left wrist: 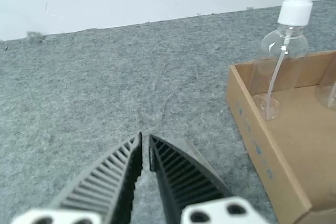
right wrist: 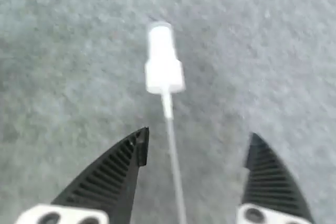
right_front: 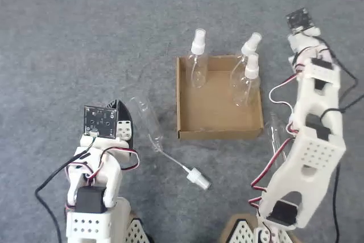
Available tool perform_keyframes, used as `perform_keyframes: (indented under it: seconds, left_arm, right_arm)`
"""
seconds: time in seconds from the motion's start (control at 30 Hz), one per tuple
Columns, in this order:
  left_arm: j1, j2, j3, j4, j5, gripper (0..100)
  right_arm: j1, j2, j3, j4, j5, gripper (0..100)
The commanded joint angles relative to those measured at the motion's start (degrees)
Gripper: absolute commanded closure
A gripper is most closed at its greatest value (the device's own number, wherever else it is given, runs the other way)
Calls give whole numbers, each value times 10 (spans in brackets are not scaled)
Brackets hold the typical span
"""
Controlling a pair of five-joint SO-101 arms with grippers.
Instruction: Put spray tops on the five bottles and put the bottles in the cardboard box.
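The cardboard box [right_front: 183, 98] holds three clear bottles with white spray tops on: one [right_front: 197, 61] at its far left and two [right_front: 246, 64] at its far right. A bare bottle [right_front: 147, 119] lies just left of the box, and my left gripper [right_front: 118, 105] hangs shut above the table near it, also seen in its wrist view [left wrist: 145, 141]. Another bare bottle [right_front: 276, 131] lies right of the box, partly behind the right arm. A loose spray top [right_front: 198, 178] with its tube lies in front. My right gripper [right wrist: 197, 136] hangs open over a second spray top [right wrist: 164, 71] on the carpet.
Grey carpet covers the whole table. The right arm [right_front: 310, 140] stretches along the box's right side to the far right corner. The box wall [left wrist: 257, 140] and a capped bottle [left wrist: 283, 45] stand close to my left gripper.
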Motion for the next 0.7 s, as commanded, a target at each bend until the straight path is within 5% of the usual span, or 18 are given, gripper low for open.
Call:
perform_keyframes:
  seconds: [0.0, 0.43, 0.67]
  left_arm:
    - [-3, -8, -7, -15, -4, 987]
    - [-3, -8, -7, -15, -4, 987]
    - [-3, -8, -7, -13, -4, 987]
  right_arm:
    - [-13, 16, -14, -80, -7, 709]
    - [-27, 150, -15, -306, -7, 715]
    - [-27, 171, -15, -305, -7, 916]
